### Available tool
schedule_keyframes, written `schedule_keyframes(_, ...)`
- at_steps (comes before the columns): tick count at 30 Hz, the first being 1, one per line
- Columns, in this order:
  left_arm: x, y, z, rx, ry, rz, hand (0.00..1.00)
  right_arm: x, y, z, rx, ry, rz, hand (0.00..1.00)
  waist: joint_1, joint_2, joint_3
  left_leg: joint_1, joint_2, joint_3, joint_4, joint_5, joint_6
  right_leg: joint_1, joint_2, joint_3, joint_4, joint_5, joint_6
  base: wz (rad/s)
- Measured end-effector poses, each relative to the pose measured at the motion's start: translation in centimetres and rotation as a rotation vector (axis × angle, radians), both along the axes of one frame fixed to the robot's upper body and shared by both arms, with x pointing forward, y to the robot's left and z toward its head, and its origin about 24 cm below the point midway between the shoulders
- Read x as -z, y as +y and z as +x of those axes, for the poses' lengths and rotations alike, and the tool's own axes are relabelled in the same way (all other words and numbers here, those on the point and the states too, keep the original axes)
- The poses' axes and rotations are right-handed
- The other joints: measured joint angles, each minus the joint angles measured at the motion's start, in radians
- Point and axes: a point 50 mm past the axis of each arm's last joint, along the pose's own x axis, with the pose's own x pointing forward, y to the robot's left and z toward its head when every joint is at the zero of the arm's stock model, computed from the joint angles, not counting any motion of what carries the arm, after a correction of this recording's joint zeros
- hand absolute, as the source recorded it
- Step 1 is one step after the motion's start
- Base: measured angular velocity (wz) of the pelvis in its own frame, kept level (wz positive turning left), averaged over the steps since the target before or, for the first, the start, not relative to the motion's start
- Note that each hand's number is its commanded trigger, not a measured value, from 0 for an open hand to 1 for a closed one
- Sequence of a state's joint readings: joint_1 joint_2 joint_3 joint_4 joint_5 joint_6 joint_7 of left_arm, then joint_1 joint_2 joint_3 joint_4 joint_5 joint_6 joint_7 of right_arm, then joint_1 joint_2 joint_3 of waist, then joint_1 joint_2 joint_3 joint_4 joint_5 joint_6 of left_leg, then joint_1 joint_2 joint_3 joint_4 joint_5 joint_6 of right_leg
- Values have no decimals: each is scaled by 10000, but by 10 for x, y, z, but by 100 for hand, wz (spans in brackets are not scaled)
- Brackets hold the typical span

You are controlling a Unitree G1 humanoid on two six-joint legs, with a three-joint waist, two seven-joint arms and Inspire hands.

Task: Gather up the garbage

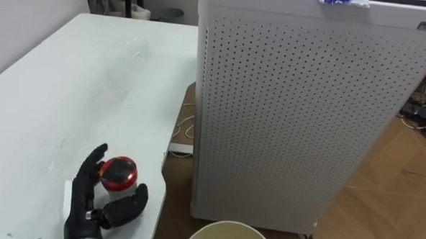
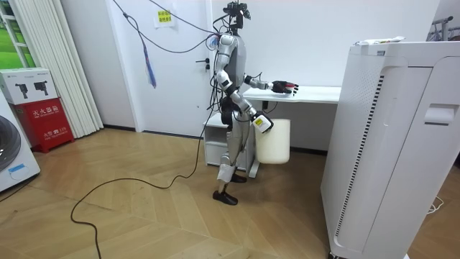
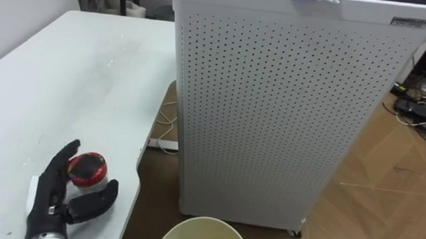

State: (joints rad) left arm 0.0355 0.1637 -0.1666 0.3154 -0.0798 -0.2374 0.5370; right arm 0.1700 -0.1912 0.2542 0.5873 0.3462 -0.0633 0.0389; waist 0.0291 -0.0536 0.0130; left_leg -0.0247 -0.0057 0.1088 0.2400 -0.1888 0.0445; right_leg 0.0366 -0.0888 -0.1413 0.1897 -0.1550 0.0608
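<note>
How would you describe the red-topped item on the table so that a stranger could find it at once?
Start at the white table left of the tall perforated cabinet. At its near end, the small round container sits between the left hand's open fingers and thumb. It alone is red-lidded.

Left hand [image 1: 98, 201] is running off the near edge at the wrist and is covering the near-left side of the red-lidded container [image 1: 118, 173], so its base is not showing. The hand is also hiding most of its own white back cover. Tabletop [image 1: 63, 84] is getting cut by the left and near edges. Bin [image 1: 228, 234] is showing just its far rim, with the rest cropped. Perforated white unit [image 1: 299, 116] is running out at the top and right. The blue-and-white scrap [image 1: 341, 0] on it is getting clipped at the top and is too small to identify. Right hand [image 2: 263, 124] in the room view is looking too small to read.
</note>
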Motion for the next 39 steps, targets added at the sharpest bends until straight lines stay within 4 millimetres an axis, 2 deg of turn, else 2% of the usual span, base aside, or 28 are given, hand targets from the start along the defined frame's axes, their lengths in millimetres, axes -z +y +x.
schedule_keyframes(5,2,-2,4,-309,88,-464,100,3,2,-7,32,210,83,100,-45,6,1,18,-5,16,1,0,0,41,-6,16,0,0,0,0)
schedule_keyframes(11,4,-3,4,-611,265,-971,100,5,7,-9,-184,511,202,100,-258,31,17,155,-10,17,-24,0,1,165,-11,30,-10,0,0,0)
schedule_keyframes(16,4,-8,9,-155,330,-1048,100,5,8,-9,-220,488,244,100,-281,85,53,100,-6,19,8,-3,-1,132,-4,38,-10,0,0,-1)
schedule_keyframes(20,-3,-13,16,269,71,-1121,100,4,9,-5,-254,383,249,100,-267,114,52,-50,-14,14,72,-3,-1,4,10,17,24,13,-21,0)
schedule_keyframes(26,-33,-41,22,1962,-1163,-1469,100,-1,11,6,-354,85,262,100,-278,103,50,-10,-18,0,83,-4,1,-29,2,37,153,13,-20,0)
schedule_keyframes(28,-52,-54,23,2790,-1967,-1693,100,-5,13,16,-417,-201,272,100,-288,90,57,-87,10,-1,147,-14,14,-54,-2,20,150,13,-20,0)
schedule_keyframes(31,-70,-65,23,3712,-2686,-1915,100,-11,15,27,-314,-588,253,100,-349,98,54,-97,6,-24,187,-16,14,-39,-2,9,151,13,-20,2)
schedule_keyframes(39,-80,-80,20,5492,-2958,-1975,100,-27,14,55,148,-1443,36,100,-533,119,32,-340,10,-24,272,-13,17,-265,-9,-9,204,15,-24,0)
